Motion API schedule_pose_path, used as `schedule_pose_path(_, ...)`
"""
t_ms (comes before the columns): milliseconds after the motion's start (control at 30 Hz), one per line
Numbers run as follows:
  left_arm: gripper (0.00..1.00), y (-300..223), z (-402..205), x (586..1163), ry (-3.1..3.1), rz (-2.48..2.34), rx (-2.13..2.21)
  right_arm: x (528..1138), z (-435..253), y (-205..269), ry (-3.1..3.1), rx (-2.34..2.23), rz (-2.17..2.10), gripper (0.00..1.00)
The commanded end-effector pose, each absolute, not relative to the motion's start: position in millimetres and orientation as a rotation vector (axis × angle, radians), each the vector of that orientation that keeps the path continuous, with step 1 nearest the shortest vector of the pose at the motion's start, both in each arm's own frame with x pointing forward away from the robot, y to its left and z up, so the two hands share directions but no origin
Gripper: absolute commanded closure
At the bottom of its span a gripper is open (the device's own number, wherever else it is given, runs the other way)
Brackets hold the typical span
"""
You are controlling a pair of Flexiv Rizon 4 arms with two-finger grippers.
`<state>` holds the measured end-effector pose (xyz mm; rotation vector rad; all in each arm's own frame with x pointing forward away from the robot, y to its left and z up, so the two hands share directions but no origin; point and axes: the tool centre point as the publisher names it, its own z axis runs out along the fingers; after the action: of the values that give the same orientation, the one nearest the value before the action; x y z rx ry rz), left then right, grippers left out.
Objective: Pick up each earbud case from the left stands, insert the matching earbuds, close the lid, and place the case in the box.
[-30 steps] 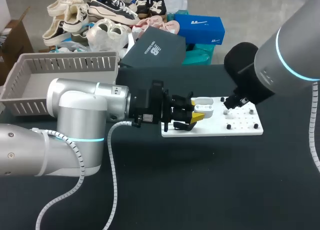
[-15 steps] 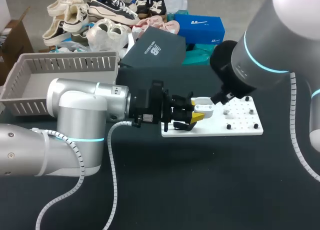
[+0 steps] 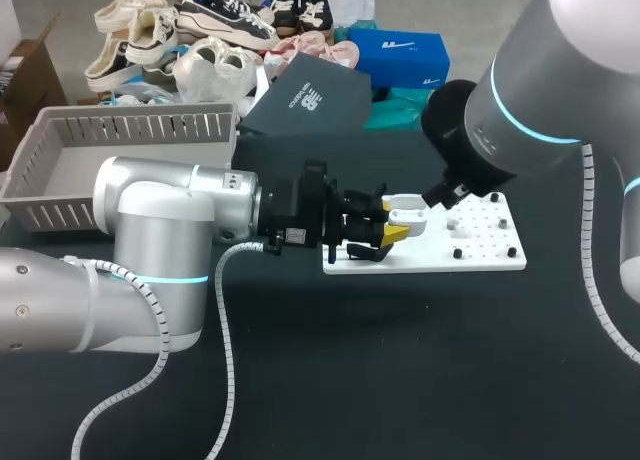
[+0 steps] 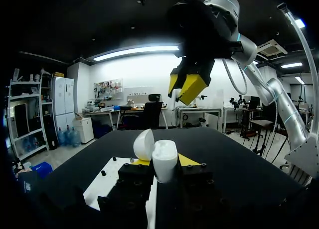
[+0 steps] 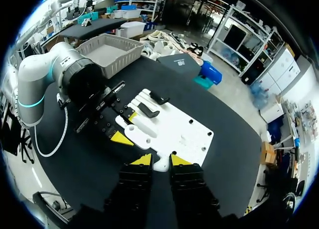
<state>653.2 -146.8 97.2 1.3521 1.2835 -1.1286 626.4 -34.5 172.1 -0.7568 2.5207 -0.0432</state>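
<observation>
A white earbud case (image 3: 408, 217) with its lid up sits between the yellow tips of my left gripper (image 3: 398, 223), which is shut on it just over the white board's (image 3: 480, 255) left end. In the left wrist view the case (image 4: 164, 159) fills the gap between the fingers, lid (image 4: 144, 143) tilted back. My right gripper (image 4: 185, 87) hangs above and beyond the case, tips close together. In the right wrist view a small white earbud (image 5: 160, 166) shows between the right gripper's (image 5: 159, 160) tips, with the case (image 5: 137, 132) below.
The board (image 5: 184, 132) carries small black pegs and two black stands (image 5: 148, 109) near my left gripper. A grey slatted basket (image 3: 130, 115) stands at the table's back left. A dark box (image 3: 305, 100) lies behind the board.
My right arm swung left from over the board's pegs to just right of the held case, and is still moving. The left arm and the case stayed put.
</observation>
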Motion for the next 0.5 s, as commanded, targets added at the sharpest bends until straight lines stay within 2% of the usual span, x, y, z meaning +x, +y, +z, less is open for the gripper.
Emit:
schedule_pose_path(33,1.0,-148,96,653,1.283,-1.126,1.349,620,174,-18,2.609,-0.619,-0.018,1.0)
schedule_pose_path(500,1.0,-148,96,653,1.283,-1.126,1.349,616,162,1,2.765,-0.334,-0.269,1.0)
